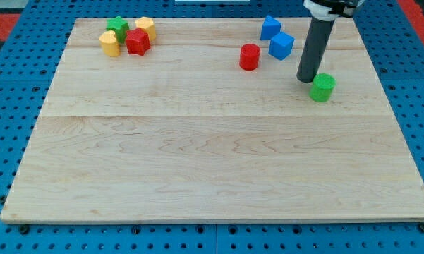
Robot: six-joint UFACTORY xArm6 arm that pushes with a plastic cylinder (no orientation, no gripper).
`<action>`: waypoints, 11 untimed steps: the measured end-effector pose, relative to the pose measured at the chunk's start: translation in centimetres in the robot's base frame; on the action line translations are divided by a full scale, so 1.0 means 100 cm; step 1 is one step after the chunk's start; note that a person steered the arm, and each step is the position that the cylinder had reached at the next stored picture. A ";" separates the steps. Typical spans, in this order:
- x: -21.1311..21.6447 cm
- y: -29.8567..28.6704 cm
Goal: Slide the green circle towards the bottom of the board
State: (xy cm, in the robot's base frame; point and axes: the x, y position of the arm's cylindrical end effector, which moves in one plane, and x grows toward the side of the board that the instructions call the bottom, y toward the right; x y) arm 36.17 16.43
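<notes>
The green circle [323,87], a short green cylinder, sits on the wooden board [212,162] at the view's right, in the upper part. My tip [308,78] rests on the board just to the upper left of the green circle, touching or nearly touching it. The dark rod rises from the tip to the view's top edge.
A red cylinder [249,56] and two blue blocks [271,27] [281,45] lie left of the rod near the top. At the top left a cluster holds a green block [117,28], a red star-like block [137,41] and two yellow blocks [109,44] [145,27].
</notes>
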 end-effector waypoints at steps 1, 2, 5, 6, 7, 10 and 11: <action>-0.022 0.011; 0.027 0.029; 0.161 -0.008; 0.160 -0.010; 0.149 -0.009; 0.099 0.072; 0.059 0.073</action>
